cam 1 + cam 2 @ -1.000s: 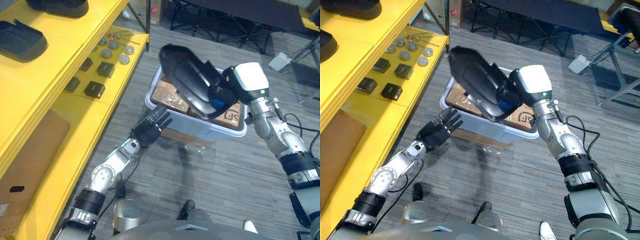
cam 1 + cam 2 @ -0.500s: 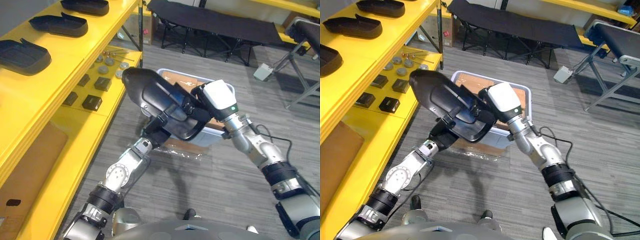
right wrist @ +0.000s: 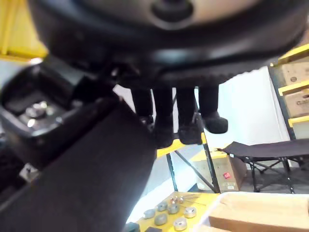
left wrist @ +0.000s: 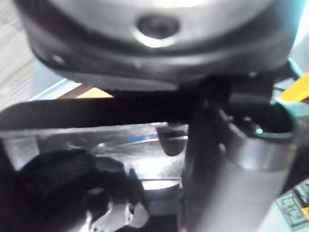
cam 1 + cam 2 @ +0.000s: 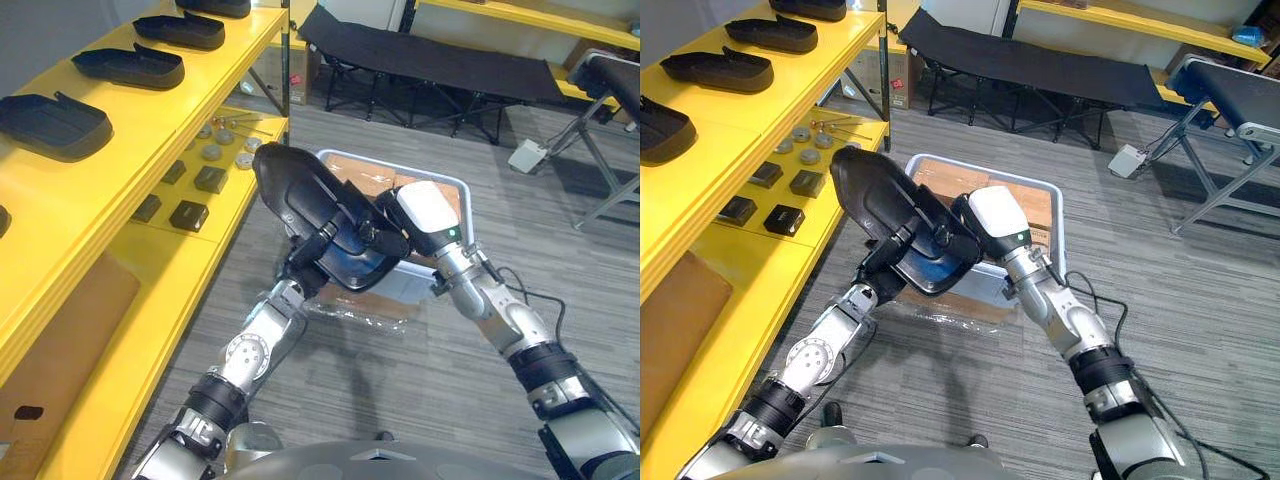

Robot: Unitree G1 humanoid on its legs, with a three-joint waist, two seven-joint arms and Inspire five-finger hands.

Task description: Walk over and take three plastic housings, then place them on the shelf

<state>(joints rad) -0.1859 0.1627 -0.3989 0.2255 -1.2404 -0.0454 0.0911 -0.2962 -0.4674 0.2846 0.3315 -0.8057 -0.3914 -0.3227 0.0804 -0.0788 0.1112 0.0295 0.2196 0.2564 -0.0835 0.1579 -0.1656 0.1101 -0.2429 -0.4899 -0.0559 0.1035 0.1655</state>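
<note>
A large black plastic housing [image 5: 318, 205] hangs tilted in the air above the near-left corner of a pale blue bin [image 5: 452, 186]. My right hand [image 5: 388, 240] is shut on its right end, fingers [image 3: 177, 118] curled over the rim. My left hand [image 5: 303, 272] reaches up from below and is closing on the housing's lower edge, one finger lying across the inside. Five more black housings [image 5: 128, 65] lie in a row on the top board of the yellow shelf [image 5: 120, 150] to my left.
The bin holds brown cardboard [image 5: 940, 178] and stands on the grey floor beside the shelf. Small dark blocks and grey discs [image 5: 210, 152] lie on the shelf's lower board. A black folding cot [image 5: 1040, 65] and a metal frame [image 5: 1230, 150] stand behind.
The camera has tilted up. My right hand carried the housing left and lower. My left hand rose from beside the bin and began closing on the housing's lower edge.
</note>
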